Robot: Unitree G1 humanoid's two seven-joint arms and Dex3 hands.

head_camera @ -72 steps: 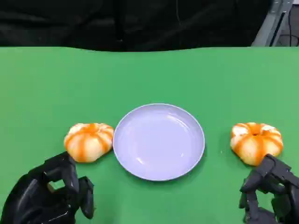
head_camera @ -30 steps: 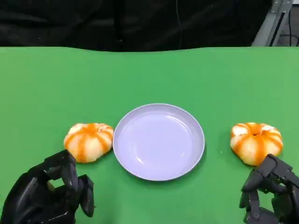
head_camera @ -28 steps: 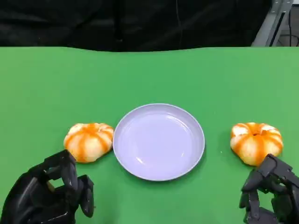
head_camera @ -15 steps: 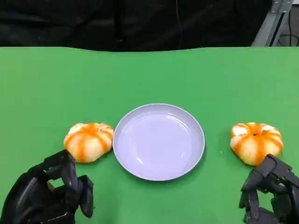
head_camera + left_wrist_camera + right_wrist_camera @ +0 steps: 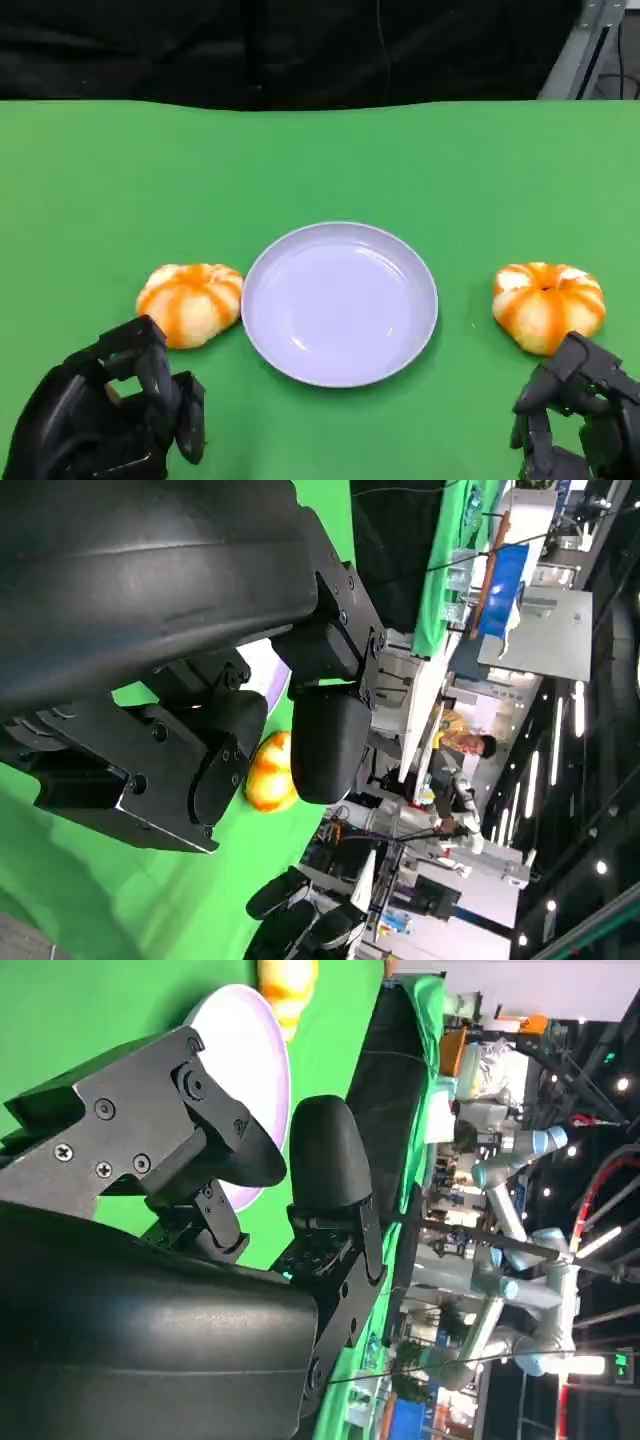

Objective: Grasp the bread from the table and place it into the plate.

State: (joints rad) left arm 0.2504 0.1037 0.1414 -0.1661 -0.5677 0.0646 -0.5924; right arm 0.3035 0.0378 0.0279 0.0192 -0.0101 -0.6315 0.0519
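A green table (image 5: 320, 160) stands before a black backdrop (image 5: 280, 45).

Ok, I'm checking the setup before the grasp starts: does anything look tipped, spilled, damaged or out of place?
Nothing stands out. The plate sits flat and empty, with one bread whole beside its left rim and the other bread whole further to its right. The left hand and right hand hold nothing.
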